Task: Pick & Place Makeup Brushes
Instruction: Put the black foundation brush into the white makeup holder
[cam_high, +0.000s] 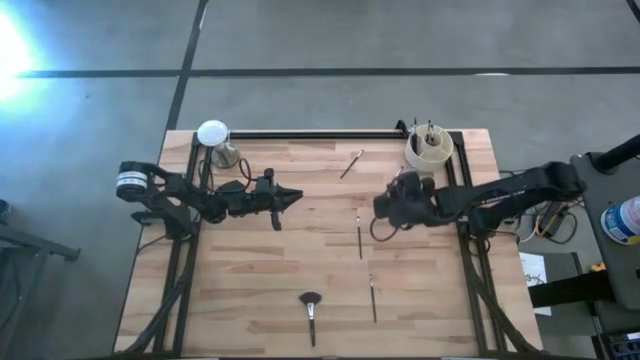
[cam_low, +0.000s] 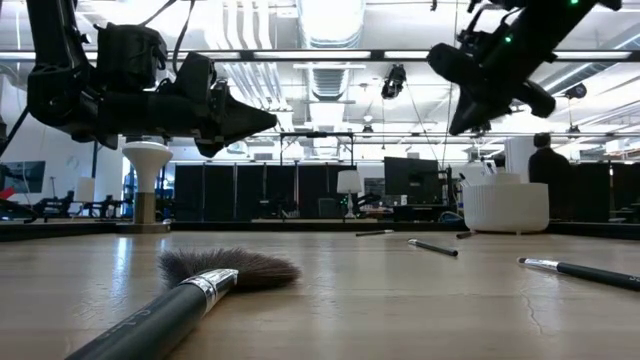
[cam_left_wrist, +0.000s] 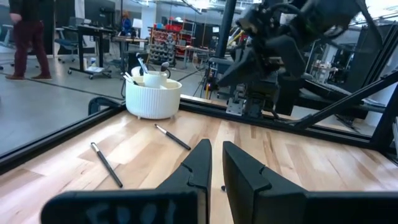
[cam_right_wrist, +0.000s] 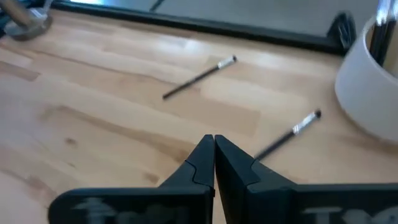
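Makeup brushes, thin, dark-handled: five lie loose on the pale wooden table (cam_high: 250, 300), one fluffy-headed (cam_high: 310, 305); more stand in a white ribbed cup (cam_high: 428, 148). Right gripper (cam_high: 383, 212) hovers beside the cup, clenched, empty. Left gripper (cam_high: 290, 197) hovers mid-table, fingers slightly apart, empty.

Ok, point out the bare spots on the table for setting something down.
Bare: the left half, between the table's left edge and the fluffy brush. Crowded: the right half, with thin brushes and the white cup.

Both arms hang above the table, right gripper (cam_right_wrist: 214, 144) fingers pressed together empty, left gripper (cam_left_wrist: 214, 155) slightly parted.
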